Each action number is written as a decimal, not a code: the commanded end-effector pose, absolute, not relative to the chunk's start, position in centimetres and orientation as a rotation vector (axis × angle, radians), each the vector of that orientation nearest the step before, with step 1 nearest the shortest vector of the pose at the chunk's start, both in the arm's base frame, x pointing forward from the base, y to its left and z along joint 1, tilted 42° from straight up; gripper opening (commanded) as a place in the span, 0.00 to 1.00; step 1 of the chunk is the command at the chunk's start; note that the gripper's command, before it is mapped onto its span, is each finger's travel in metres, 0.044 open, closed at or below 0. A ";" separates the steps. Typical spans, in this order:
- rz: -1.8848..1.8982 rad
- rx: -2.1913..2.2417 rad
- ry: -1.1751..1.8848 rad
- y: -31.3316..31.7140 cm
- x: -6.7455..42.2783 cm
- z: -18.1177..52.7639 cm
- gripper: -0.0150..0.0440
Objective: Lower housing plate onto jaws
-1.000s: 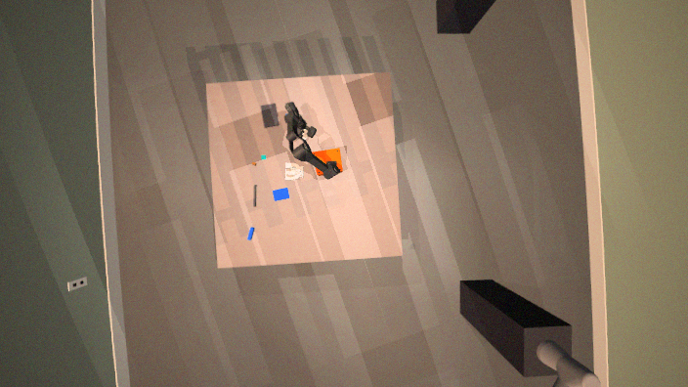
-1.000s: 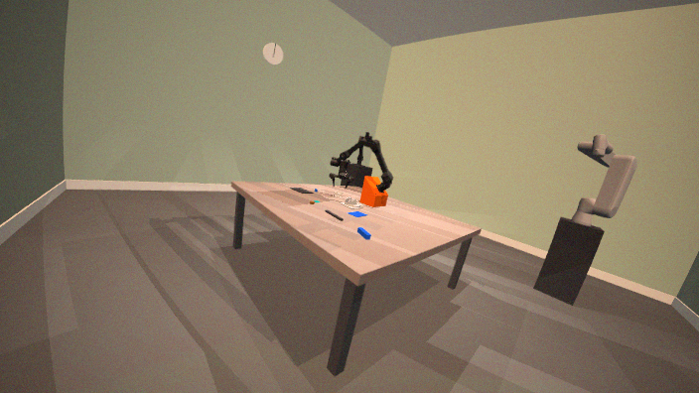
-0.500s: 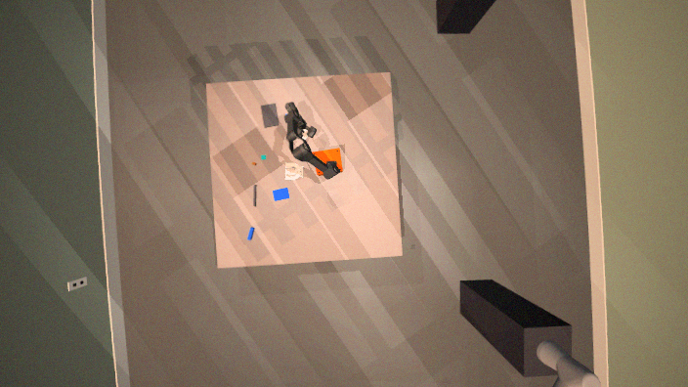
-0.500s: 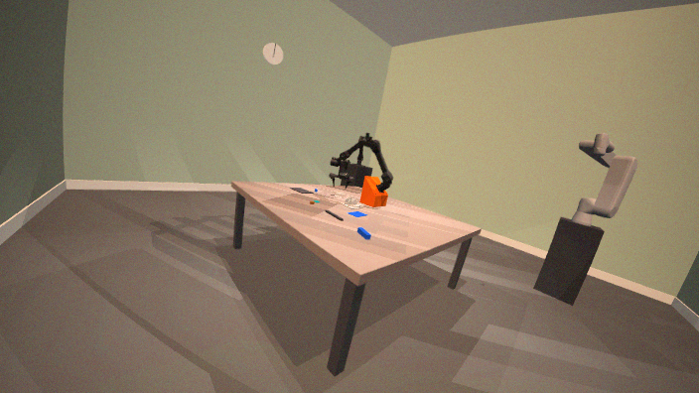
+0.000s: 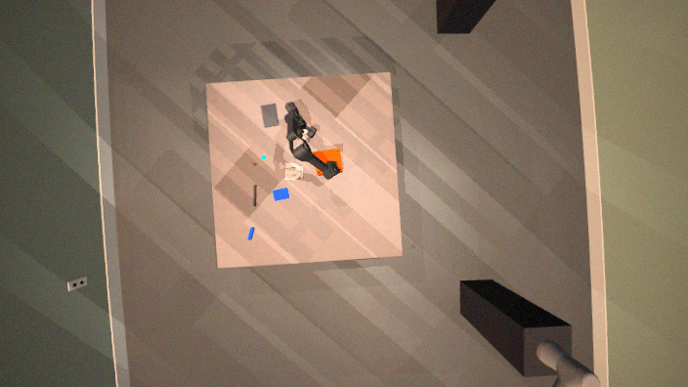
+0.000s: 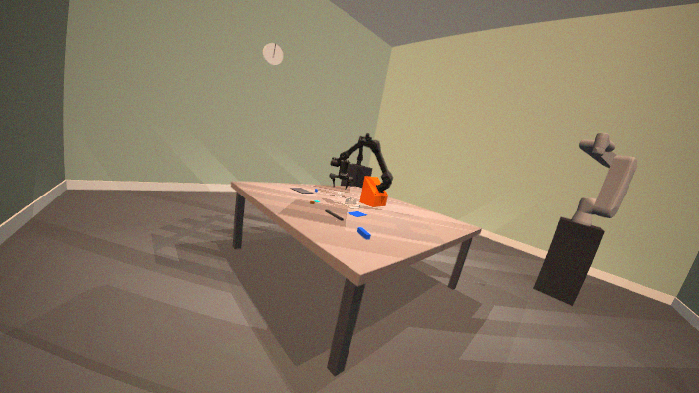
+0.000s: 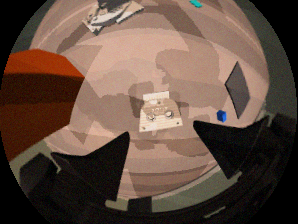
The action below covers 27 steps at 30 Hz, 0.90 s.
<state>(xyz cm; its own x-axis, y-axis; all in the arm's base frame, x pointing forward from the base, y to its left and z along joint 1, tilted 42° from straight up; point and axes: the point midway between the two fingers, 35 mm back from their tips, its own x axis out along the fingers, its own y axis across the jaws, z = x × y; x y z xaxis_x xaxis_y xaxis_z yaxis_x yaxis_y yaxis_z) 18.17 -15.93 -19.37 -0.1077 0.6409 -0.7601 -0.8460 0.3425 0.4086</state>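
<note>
A cream plate (image 7: pixel 160 120) (image 5: pixel 306 134) with two round features and a raised block along one edge lies on the table; it looks like the housing plate. My gripper (image 7: pixel 162 129) (image 6: pixel 341 182) is open and empty above it, with one black finger on each side of it in the wrist view. A pale assembly (image 5: pixel 294 172) (image 6: pixel 351 200) (image 7: pixel 112 15) lies apart from the plate, at the top left of the wrist view. The jaws and their stubs are too small to tell there.
A large orange block (image 5: pixel 334 155) (image 6: pixel 372 195) (image 7: pixel 37 62) stands beside the arm's base. A grey slab (image 5: pixel 270 115) (image 6: pixel 301 190) (image 7: pixel 238 90), a small blue block (image 7: pixel 221 116), a cyan piece (image 5: pixel 264 157), a dark rod (image 5: pixel 255 195), a blue rectangle (image 5: pixel 280 194) and a blue bar (image 5: pixel 250 234) lie around.
</note>
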 end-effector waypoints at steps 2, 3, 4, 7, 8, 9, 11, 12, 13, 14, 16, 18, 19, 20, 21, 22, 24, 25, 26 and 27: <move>1.270 -0.232 1.100 -15.9 18.2 -19.4 1.00; 1.270 -0.232 1.100 -15.9 18.2 -19.4 1.00; 1.270 -0.232 1.100 -15.9 18.2 -19.4 1.00; 1.270 -0.232 1.100 -15.9 18.2 -19.4 1.00; 1.270 -0.232 1.100 -15.9 18.2 -19.4 1.00; 1.270 -0.232 1.100 -15.9 18.2 -19.4 1.00; 1.270 -0.232 1.100 -15.9 18.2 -19.4 1.00; 1.275 -0.239 1.100 -15.9 18.2 -19.4 1.00; 1.275 -0.239 1.100 -15.9 18.2 -19.5 1.00; 1.275 -0.239 1.100 -15.8 18.2 -19.6 1.00; 1.275 -0.238 1.100 -15.6 18.2 -19.8 1.00; 1.275 -0.238 1.100 -15.4 18.2 -20.1 1.00; 1.274 -0.238 1.100 -15.3 18.2 -20.2 1.00; 1.274 -0.237 1.100 -15.2 18.2 -20.4 1.00; 1.274 -0.237 1.099 -15.1 18.2 -20.5 1.00; 1.274 -0.237 1.099 -15.0 18.1 -20.6 1.00; 1.274 -0.237 1.099 -14.8 18.1 -20.9 1.00; 1.273 -0.237 1.099 -14.7 18.1 -21.0 1.00; 1.273 -0.236 1.099 -14.6 18.1 -21.1 1.00; 1.273 -0.236 1.099 -14.5 18.1 -21.3 1.00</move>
